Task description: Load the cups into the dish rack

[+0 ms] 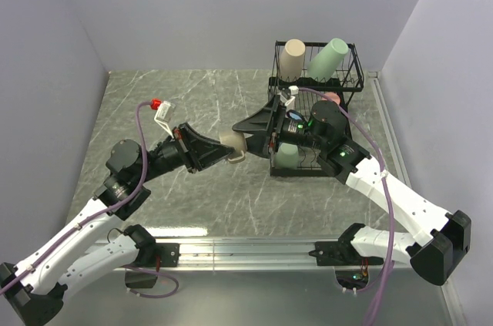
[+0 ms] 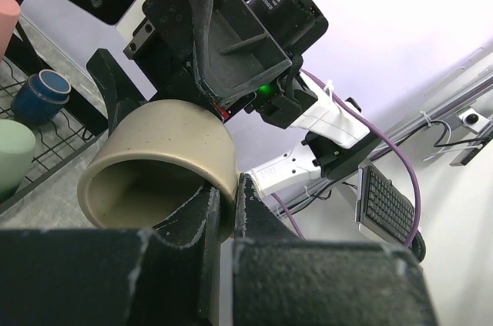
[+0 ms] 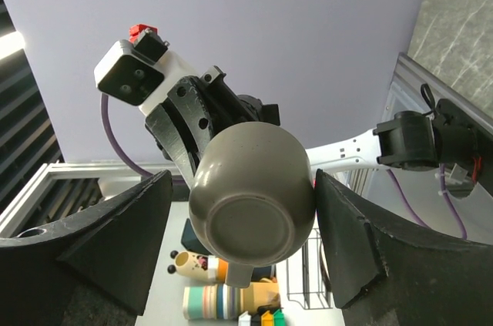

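One olive-tan mug (image 3: 250,191): left jaws clamp its rim; right jaws wide, flanking its body.

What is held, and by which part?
The left end effector pinches the olive-tan mug by its rim; the right end effector is open around it.

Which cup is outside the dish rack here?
The olive-tan mug, pinched by its rim in the left gripper, with the open right gripper around it. The other cups in view sit in the dish rack.
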`<control>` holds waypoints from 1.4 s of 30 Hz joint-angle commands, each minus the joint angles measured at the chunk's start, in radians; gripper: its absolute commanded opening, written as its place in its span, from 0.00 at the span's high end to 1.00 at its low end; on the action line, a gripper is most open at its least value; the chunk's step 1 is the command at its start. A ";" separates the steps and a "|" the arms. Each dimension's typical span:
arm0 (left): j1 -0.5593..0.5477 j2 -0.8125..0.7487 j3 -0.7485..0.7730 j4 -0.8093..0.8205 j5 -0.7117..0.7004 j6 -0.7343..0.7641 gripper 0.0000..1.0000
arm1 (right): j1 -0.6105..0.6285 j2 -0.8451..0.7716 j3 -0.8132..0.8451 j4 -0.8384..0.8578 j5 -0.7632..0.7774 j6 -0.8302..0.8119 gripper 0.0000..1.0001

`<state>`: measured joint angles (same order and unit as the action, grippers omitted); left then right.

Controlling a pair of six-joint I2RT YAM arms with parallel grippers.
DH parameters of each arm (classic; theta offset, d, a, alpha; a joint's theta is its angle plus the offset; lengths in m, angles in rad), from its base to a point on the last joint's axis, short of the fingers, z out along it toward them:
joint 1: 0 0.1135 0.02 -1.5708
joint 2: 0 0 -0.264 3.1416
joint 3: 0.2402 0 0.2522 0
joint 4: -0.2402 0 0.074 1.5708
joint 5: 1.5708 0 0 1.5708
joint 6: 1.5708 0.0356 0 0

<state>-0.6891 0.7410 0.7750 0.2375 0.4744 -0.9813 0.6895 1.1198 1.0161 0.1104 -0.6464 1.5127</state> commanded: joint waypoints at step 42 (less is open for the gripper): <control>0.005 0.017 0.044 -0.236 -0.223 0.033 0.40 | 0.054 -0.090 0.021 0.043 -0.039 -0.069 1.00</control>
<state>-0.6956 0.7513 0.8021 0.0967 0.3710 -0.9802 0.7052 1.0950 1.0203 0.0425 -0.5911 1.4311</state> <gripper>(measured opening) 0.570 0.698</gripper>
